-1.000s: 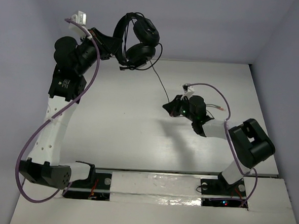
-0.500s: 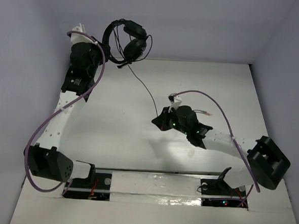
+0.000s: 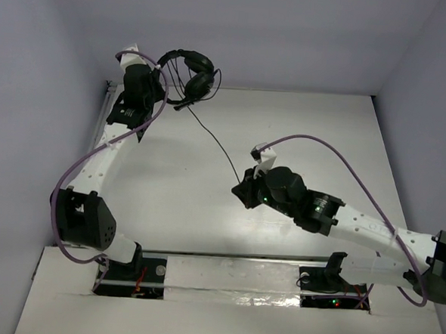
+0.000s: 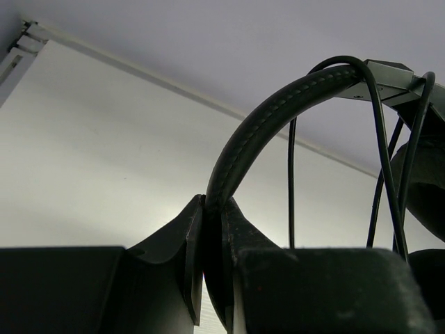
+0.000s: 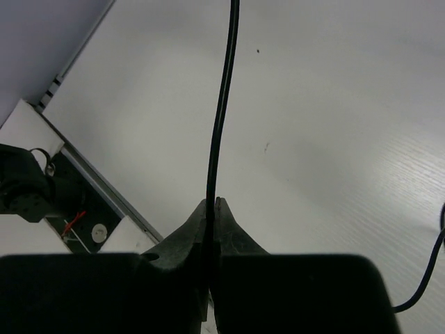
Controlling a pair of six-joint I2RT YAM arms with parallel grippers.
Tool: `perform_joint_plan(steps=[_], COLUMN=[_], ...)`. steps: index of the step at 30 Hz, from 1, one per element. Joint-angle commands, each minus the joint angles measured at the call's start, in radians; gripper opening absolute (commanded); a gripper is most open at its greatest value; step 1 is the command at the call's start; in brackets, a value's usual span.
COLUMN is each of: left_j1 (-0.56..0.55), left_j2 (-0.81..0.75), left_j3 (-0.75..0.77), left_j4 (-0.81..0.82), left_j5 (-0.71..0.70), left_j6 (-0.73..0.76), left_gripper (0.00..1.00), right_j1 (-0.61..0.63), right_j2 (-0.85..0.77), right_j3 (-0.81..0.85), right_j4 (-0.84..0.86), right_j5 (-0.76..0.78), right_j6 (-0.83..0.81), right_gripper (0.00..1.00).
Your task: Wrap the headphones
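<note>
While the white bench point(image 3: 338, 136) lay beneath, the headphones point(image 3: 190, 68) hung above its far left corner, their headband point(image 4: 278, 111) clamped in the left hand point(image 4: 213, 212). Their thin cable point(image 3: 218, 142) ran slantwise to the right hand point(image 5: 212, 205), pinched tight on it.

A robotics lab test cell: plain pale walls point(image 3: 292, 35) enclose a white table point(image 3: 169, 179); left arm point(image 3: 98, 159) and right arm point(image 3: 371, 229) bolted at its near edge, trailing purple cables point(image 3: 308, 137).
</note>
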Motion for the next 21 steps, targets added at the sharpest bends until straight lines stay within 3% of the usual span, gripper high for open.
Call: perform_joint_plan(steps=[1,10,15,21], left_j1=[-0.012,-0.219,-0.277,-0.352], left_j2=[0.007,0.105,0.124,0.043], left_j3=[0.06,0.046,-0.05,-0.242], left_j4=[0.055,0.033,0.045,0.133], left_j5=[-0.056,-0.292,-0.288,-0.279], left_j6=[0.028,0.131,0.115,0.089], left_gripper=[0.0,0.0,0.0,0.0], right_j1=[0.02,0.02,0.02,0.02], right_j2=[-0.041,-0.038,-0.036,-0.004], right_j3=[0.106,0.317,0.419,0.476], right_j4=[-0.143,-0.257,-0.271,-0.251], right_j5=[0.063,0.124,0.251,0.373], right_j6=[-0.052,-0.164,-0.256,-0.338], right_gripper=[0.0,0.0,0.0,0.0])
